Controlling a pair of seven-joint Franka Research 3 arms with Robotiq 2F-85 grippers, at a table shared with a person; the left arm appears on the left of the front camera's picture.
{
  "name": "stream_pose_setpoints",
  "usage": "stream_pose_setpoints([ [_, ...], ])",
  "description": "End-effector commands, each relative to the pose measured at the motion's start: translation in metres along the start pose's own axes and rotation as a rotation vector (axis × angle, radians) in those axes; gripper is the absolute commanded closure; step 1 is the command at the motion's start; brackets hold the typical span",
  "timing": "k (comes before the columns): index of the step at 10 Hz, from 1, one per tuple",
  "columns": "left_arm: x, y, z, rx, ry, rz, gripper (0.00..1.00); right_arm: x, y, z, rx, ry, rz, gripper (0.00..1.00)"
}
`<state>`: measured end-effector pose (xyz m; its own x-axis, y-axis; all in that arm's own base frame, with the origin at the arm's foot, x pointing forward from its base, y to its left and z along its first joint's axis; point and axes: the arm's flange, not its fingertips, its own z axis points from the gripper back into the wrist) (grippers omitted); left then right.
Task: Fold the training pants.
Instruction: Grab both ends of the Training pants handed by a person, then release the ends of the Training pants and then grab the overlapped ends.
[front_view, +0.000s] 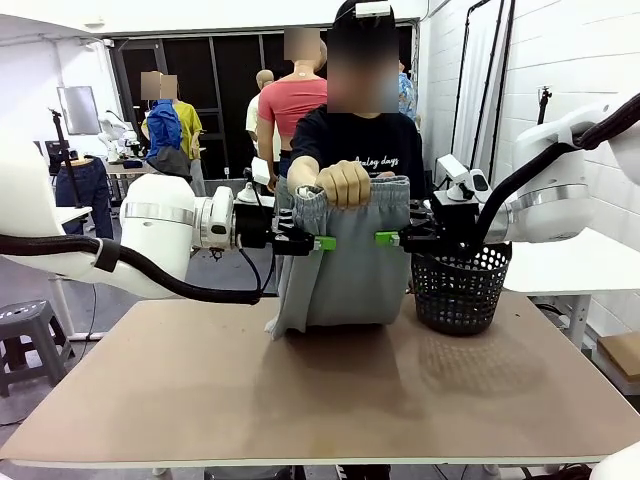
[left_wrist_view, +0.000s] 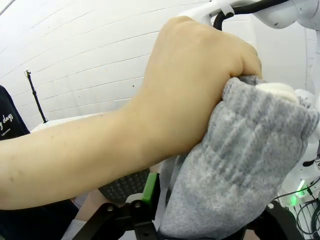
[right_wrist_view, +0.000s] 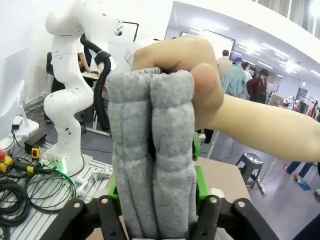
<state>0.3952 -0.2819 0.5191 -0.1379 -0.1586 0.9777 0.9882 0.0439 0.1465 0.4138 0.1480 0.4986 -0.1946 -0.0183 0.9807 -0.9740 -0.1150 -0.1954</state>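
Note:
The light grey training pants (front_view: 345, 280) hang upright over the far side of the table, bunched at the gathered waistband in a person's hand (front_view: 343, 183). My left gripper (front_view: 318, 243) sits at the pants' left edge just below the waistband. In the left wrist view the cloth (left_wrist_view: 240, 165) fills the gap of that gripper (left_wrist_view: 205, 220), with one green pad (left_wrist_view: 150, 187) against it and the other finger covered. My right gripper (front_view: 390, 238) is at the right edge. In the right wrist view its green pads (right_wrist_view: 201, 185) press both sides of the folded cloth (right_wrist_view: 150, 135).
A black mesh basket (front_view: 460, 290) stands on the table (front_view: 320, 390) right behind my right gripper. The person stands at the far edge, one arm stretched over the pants. The lower hem of the pants rests on the tabletop.

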Motion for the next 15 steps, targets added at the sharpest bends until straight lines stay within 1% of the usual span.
stream_pose_setpoints([
  [1,-0.002,0.006,-0.002,0.054,-0.045,0.009,0.91,0.005,-0.008,-0.003,-0.015,-0.026,-0.026,0.89],
  [2,-0.003,0.006,0.002,0.064,-0.062,0.013,1.00,0.005,-0.008,-0.003,-0.011,-0.027,-0.045,1.00],
  [6,-0.010,0.010,0.009,0.062,-0.084,0.061,1.00,0.001,-0.012,-0.004,0.013,-0.033,-0.093,1.00],
  [8,-0.010,0.012,0.009,0.046,-0.070,0.056,1.00,0.000,-0.015,-0.004,0.005,-0.009,-0.096,1.00],
  [9,-0.010,0.013,0.007,-0.002,-0.061,0.020,1.00,-0.001,-0.018,-0.005,0.001,-0.008,-0.096,1.00],
  [10,-0.008,0.009,0.009,0.050,-0.047,0.055,1.00,-0.005,-0.007,-0.002,0.001,-0.010,-0.077,1.00],
  [15,-0.008,0.009,0.009,0.050,-0.047,0.055,1.00,-0.005,-0.007,-0.002,0.001,-0.010,-0.077,1.00],
])
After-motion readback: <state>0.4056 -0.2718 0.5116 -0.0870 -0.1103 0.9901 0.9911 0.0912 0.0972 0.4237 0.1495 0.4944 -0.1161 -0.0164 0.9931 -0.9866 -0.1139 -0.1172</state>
